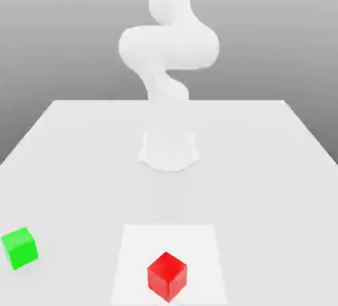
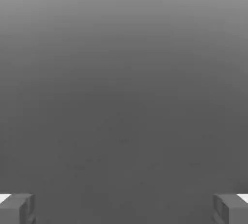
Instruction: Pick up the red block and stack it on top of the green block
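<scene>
so, small smooth red cube point(image 1: 167, 277) sits on the flat white square patch point(image 1: 134, 239); two-finger gripper point(image 2: 124, 209) spread wide, nothing pinched. best approach: come in from above, turn jaws to match opposite faces, centre, then close.

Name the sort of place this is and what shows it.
Likely a simulated robotics test scene: a plain white robot arm on a bare-looking pale table, with smooth red and green cubes against a blank grey backdrop.
</scene>
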